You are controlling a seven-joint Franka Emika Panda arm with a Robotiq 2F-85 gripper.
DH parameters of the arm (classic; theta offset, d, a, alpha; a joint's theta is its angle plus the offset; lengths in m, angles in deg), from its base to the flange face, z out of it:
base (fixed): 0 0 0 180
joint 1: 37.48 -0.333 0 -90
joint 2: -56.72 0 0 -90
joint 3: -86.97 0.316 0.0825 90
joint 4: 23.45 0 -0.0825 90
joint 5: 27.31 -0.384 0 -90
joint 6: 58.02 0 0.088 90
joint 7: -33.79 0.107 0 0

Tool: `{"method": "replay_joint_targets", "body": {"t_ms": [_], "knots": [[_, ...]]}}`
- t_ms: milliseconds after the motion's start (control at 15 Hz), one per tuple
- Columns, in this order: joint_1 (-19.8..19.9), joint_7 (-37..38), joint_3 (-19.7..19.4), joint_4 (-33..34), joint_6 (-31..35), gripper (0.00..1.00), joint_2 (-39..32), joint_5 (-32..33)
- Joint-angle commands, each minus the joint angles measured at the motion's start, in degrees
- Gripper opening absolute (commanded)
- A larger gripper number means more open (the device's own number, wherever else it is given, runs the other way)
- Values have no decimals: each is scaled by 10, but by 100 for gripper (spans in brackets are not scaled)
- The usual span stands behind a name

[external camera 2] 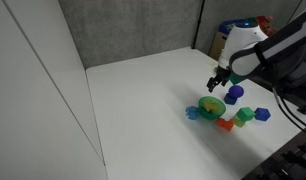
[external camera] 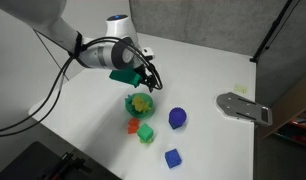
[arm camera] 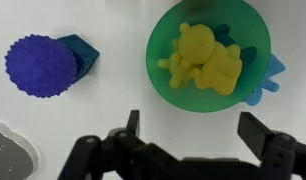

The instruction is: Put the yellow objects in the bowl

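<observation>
**Wrist view, left to right.** Grey flat object (arm camera: 7, 155) cut off at the lower left edge. Knobbly blue ball (arm camera: 40, 66), touching a blue piece (arm camera: 83, 50) on its right side. Green translucent bowl (arm camera: 163, 35) at upper right, holding both yellow objects (arm camera: 201, 62), pressed against each other on its floor. Second blue piece (arm camera: 269, 80) showing past the bowl's right rim. Gripper (arm camera: 193, 140) along the lower edge, fingers (arm camera: 133, 128) spread wide with nothing between them. Bowl and contents beyond the fingertips, clear of both.

**Exterior views, left to right.** In an exterior view: bowl (external camera: 130, 101) on the white table (external camera: 223, 150), yellow objects (external camera: 141, 101) inside. Orange piece (external camera: 133, 126) and green cube (external camera: 146, 133) just in front of the bowl. Gripper (external camera: 149, 80) hanging above the bowl's far rim, apart from it. Blue block (external camera: 172, 158), blue ball (external camera: 178, 118) and grey flat object (external camera: 243, 107) further right. In an exterior view: bowl (external camera 2: 204, 108) below the gripper (external camera 2: 218, 82), with orange piece (external camera 2: 225, 125), blue ball (external camera 2: 234, 95), green cube (external camera 2: 244, 116) and blue block (external camera 2: 263, 114) to its right.
</observation>
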Motion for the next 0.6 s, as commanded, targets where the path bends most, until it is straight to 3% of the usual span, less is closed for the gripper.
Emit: {"method": "replay_joint_targets", "body": {"t_ms": [0, 533], "knots": [[8, 1, -3, -29, -77, 100, 71, -3], [64, -97, 20, -102, -237, 100, 234, -46]]}}
